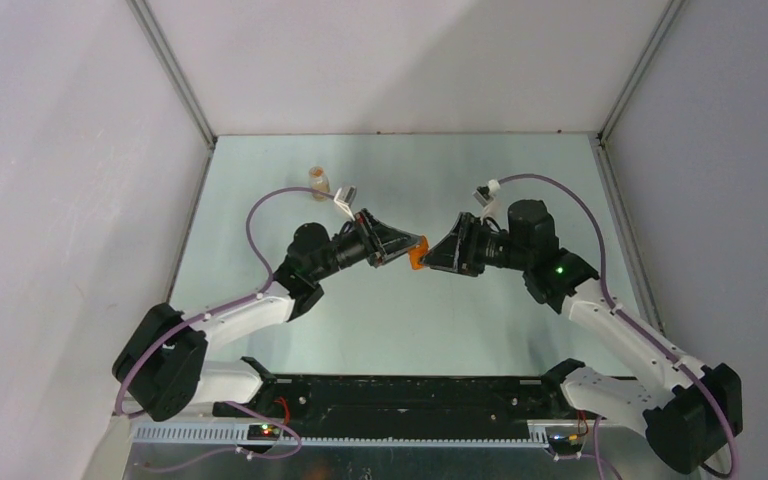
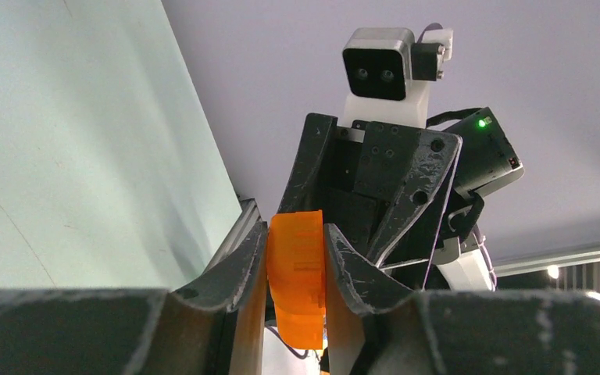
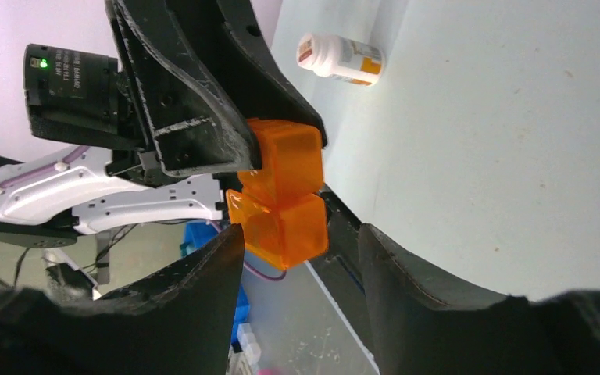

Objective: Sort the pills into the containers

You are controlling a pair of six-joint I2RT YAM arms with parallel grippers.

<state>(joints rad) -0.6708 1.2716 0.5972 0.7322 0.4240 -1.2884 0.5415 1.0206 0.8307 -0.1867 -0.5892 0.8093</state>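
My left gripper (image 1: 403, 246) is shut on an orange translucent pill container (image 1: 418, 252), holding it in the air over the middle of the table. In the left wrist view the container (image 2: 297, 273) stands clamped between both fingers. My right gripper (image 1: 440, 256) faces it from the right with its jaws open; the container's free end (image 3: 285, 195), two box-like compartments, sits just ahead of the gap between the fingertips (image 3: 226, 250), touching neither. A white pill bottle (image 1: 319, 181) with an orange label is at the back left of the table. No loose pills are in view.
The pale green table (image 1: 400, 320) is walled by white panels at the back and sides. In the right wrist view the bottle (image 3: 342, 58) shows beyond the left arm (image 3: 203, 117). The arms' black base rail (image 1: 400, 395) runs along the near edge.
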